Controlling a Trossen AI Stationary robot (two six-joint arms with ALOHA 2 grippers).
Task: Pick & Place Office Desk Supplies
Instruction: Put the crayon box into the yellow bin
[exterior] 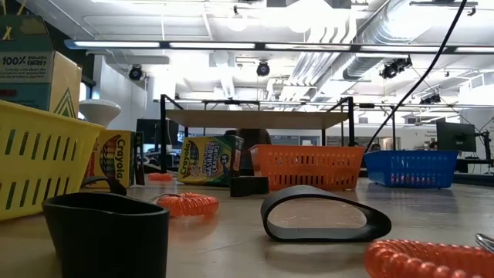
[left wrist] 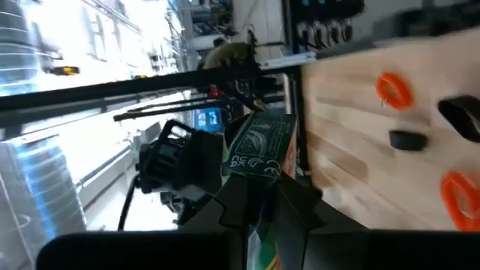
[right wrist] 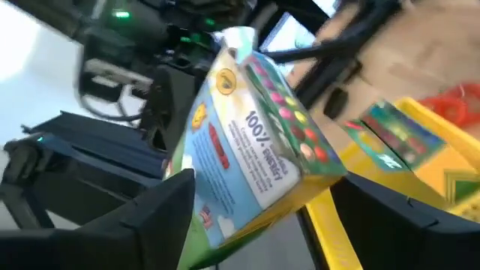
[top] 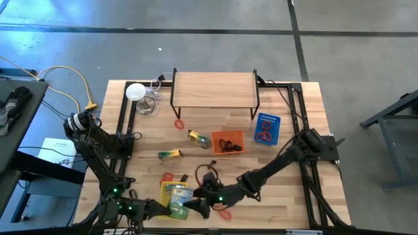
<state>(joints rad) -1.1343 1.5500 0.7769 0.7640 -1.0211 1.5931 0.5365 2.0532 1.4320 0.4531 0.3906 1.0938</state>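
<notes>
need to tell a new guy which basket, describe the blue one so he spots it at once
Start at the wooden riser shelf at the table's far edge. By its right-hand leg sits the blue basket, next to the orange basket. It alone is blue, holding a red coil.

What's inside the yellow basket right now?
The yellow basket holds crayon boxes; one box stands between the right gripper's open fingers. Anything beneath them is covered. The orange coil lies outside.

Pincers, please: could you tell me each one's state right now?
Left pincer: closed on a crayon box.
Right pincer: open around the same crayon box.
</notes>
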